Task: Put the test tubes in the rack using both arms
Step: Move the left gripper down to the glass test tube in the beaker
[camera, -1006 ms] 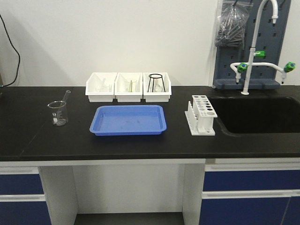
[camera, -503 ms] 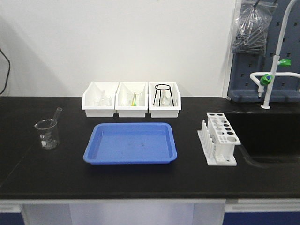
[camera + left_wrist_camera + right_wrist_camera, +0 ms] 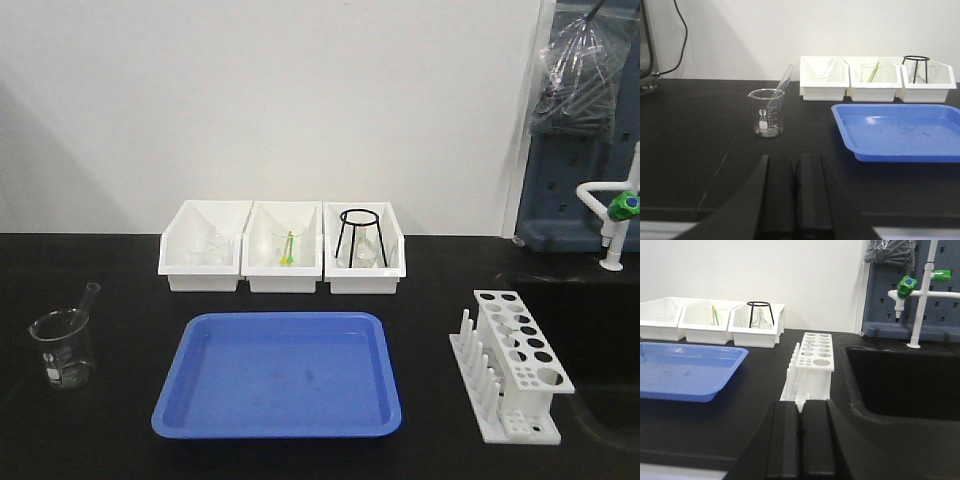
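Tube (image 3: 786,80) is seen leaning in beaker (image 3: 767,114), left of tray (image 3: 900,131); rack (image 3: 814,357) stands empty at right. L gripper (image 3: 796,165) & R gripper (image 3: 801,410) are held closed on nothing. Glass is judged light, slick, brittle; prob. best taken gently just below rim.

On the table (image 3: 120,300) a tray (image 3: 277,375) lies in the middle. Behind it three bins (image 3: 283,262) stand side by side in a row, and the rightmost holds a ring stand (image 3: 361,238). Left of the tray, well apart, stands a beaker (image 3: 62,348) with a test tube (image 3: 90,295) leaning in it. Right of the tray stands the rack (image 3: 512,365), with the sink (image 3: 905,380) on its far side.
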You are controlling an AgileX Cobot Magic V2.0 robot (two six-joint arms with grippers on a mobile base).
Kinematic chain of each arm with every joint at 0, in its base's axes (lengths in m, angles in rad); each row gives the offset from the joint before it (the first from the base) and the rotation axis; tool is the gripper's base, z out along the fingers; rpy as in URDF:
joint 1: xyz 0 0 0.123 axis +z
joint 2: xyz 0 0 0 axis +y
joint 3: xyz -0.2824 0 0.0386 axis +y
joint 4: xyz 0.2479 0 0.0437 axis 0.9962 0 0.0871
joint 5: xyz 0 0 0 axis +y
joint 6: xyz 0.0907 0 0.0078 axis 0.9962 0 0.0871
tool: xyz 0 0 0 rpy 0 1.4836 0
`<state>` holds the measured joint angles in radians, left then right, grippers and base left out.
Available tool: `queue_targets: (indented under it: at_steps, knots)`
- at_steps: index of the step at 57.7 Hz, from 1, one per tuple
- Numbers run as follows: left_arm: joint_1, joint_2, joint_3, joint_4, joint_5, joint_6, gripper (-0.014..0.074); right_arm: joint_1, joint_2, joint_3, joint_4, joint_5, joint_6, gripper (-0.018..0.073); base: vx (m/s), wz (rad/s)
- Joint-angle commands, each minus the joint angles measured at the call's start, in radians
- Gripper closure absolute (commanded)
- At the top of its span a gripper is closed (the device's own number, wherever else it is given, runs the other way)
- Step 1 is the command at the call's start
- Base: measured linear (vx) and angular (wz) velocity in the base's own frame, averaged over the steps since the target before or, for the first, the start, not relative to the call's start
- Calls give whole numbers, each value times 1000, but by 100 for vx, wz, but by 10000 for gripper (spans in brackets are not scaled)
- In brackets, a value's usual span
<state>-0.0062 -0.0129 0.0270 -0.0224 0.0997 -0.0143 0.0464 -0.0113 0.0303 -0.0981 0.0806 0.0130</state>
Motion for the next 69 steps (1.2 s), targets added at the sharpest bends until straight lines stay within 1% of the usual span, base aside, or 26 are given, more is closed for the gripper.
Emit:
queue_targets:
  at_steps: [1, 33, 69]
  knots:
    - [-6, -2, -25, -7, -77, -6, 602, -2, -10, 14, -3, -81, 1, 572, 31, 4]
    - [-6, -2, -25, -7, -77, -6, 602, -2, -10, 14, -3, -81, 1, 572, 23, 2]
    - [-6, -2, -25, -7, -77, -6, 602, -2, -10, 14, -3, -81, 1, 572, 6, -1]
